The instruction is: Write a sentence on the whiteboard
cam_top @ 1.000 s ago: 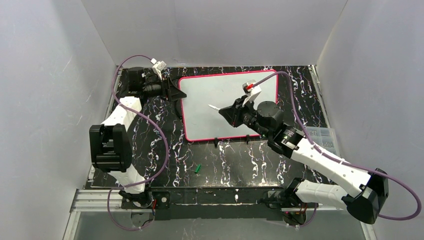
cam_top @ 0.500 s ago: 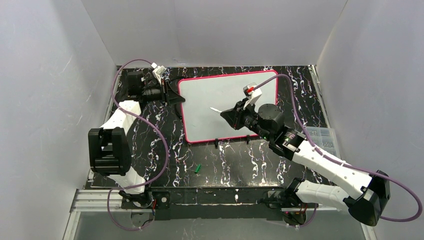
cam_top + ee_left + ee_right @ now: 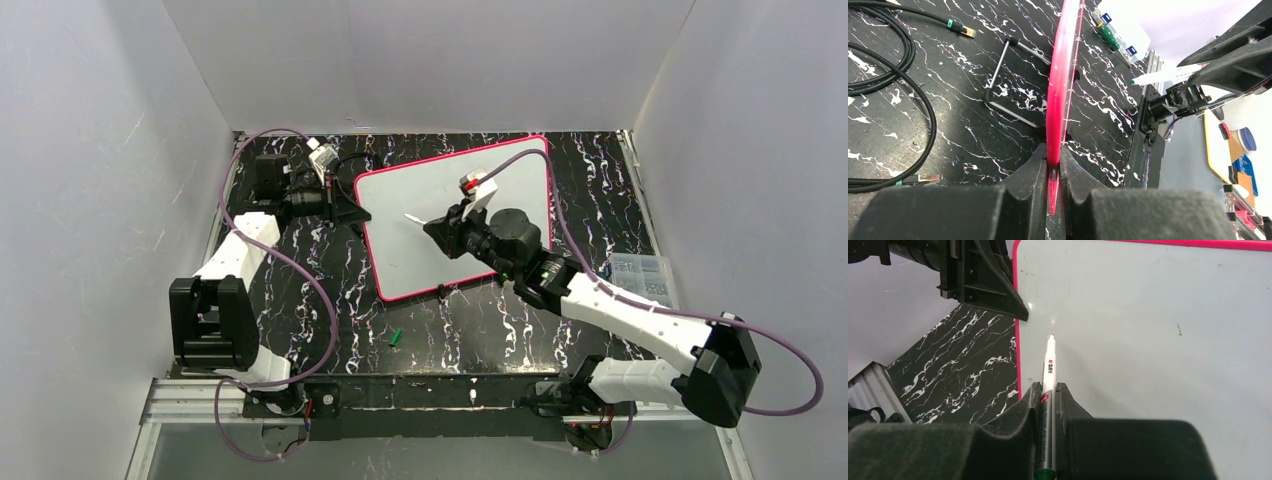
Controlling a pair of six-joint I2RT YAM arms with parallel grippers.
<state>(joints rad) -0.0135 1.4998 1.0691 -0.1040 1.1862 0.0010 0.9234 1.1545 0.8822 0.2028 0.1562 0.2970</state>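
The whiteboard [image 3: 500, 180], glossy white with a pink-red rim, stands propped up, skewed, on the black marbled table. No green lettering shows on it; only a tiny dark mark [image 3: 1178, 329]. My left gripper [image 3: 358, 212] is shut on the board's left rim, seen edge-on in the left wrist view [image 3: 1060, 90] between the pads [image 3: 1053, 152]. My right gripper [image 3: 1048, 390] is shut on a silver marker [image 3: 1049, 365] with a green tip. It holds the tip just in front of the board's [image 3: 1148, 340] upper-left part, close to the left gripper [image 3: 993, 295]. The marker [image 3: 415, 217] also shows from above.
A green marker cap [image 3: 394, 338] lies on the table near the front. A clear plastic box [image 3: 640, 275] sits at the right edge. Black clips [image 3: 440, 292] hang on the board's near edge. Black cables [image 3: 908, 75] and a metal rod [image 3: 998, 75] lie by the board.
The board has turned, its left edge swinging toward the near right with my left gripper on it. My right gripper has moved left with the marker, nearer the board's left edge.
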